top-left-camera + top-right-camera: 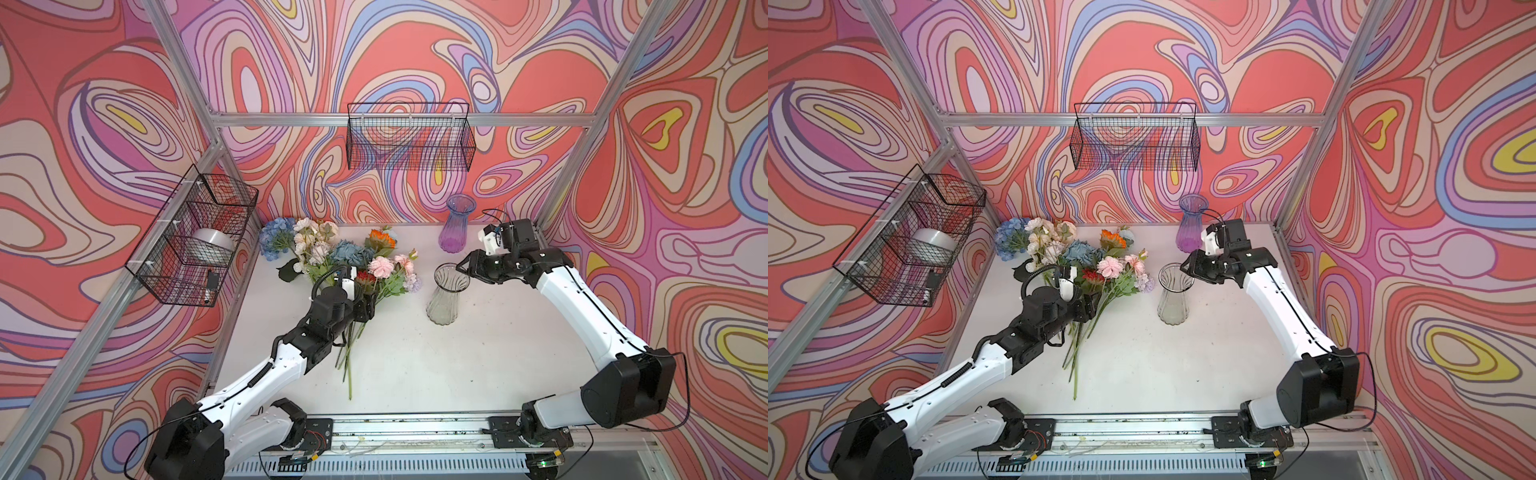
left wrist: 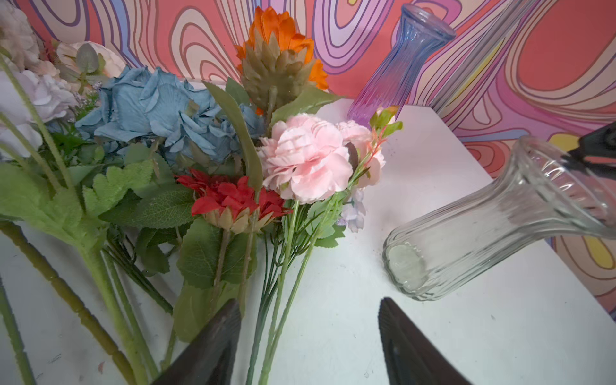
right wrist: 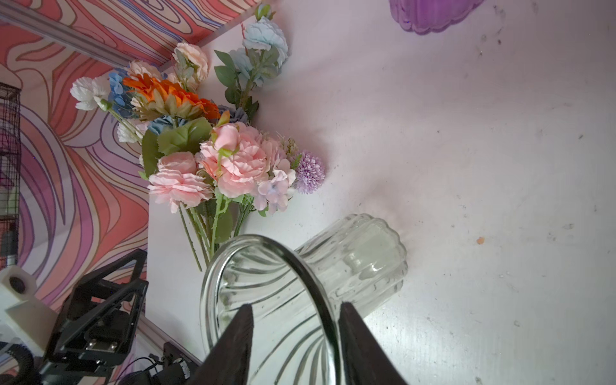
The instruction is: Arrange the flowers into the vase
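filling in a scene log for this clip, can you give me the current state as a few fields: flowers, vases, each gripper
flowers: mixed artificial sprays on long green stems, lying in a pile on the white table, none in a vase
clear ribbed glass vase: upright, empty, right of the pile
purple-blue ribbed glass vase: upright, empty, at the back edge
left gripper: open, fingers still above the pink spray's stems
right gripper: open, one finger inside the clear vase's rim, one outside
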Tool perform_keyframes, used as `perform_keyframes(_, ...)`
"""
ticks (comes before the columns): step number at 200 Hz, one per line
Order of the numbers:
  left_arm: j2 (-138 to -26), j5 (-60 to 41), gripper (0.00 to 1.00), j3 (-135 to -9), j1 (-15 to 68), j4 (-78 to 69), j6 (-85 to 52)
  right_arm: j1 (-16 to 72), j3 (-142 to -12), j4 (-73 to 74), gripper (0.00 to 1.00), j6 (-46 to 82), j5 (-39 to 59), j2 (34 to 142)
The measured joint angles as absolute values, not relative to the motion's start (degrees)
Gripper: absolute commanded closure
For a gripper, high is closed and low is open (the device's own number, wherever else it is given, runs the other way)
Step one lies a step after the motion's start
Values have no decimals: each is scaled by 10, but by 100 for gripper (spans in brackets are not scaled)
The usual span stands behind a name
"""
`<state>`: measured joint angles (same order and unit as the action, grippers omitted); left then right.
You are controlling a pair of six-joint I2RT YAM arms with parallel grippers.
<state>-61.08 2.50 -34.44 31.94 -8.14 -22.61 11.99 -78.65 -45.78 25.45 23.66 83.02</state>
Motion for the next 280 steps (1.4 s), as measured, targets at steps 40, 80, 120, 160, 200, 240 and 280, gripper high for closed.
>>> perform_keyframes(40,-641,37,51,-344,320,-81,-220,120,-796,-458,45,251,232,828)
perform_keyframes(80,-662,56,50,-344,320,-76,-221,120,-828,-475,22,235,182,825)
perform_keyframes(120,-669,90,48,-344,320,-70,-220,120,-844,-481,2,217,67,799)
perform_keyframes(160,-701,66,57,-345,320,-70,-212,120,-830,-451,1,217,-32,781)
perform_keyframes(200,-745,45,66,-366,320,-71,-204,120,-810,-440,2,217,-63,792)
perform_keyframes(240,-791,46,70,-409,320,-82,-196,120,-806,-437,2,214,-76,797)
perform_keyframes(280,-843,55,74,-433,320,-96,-192,120,-801,-437,2,206,-89,796)
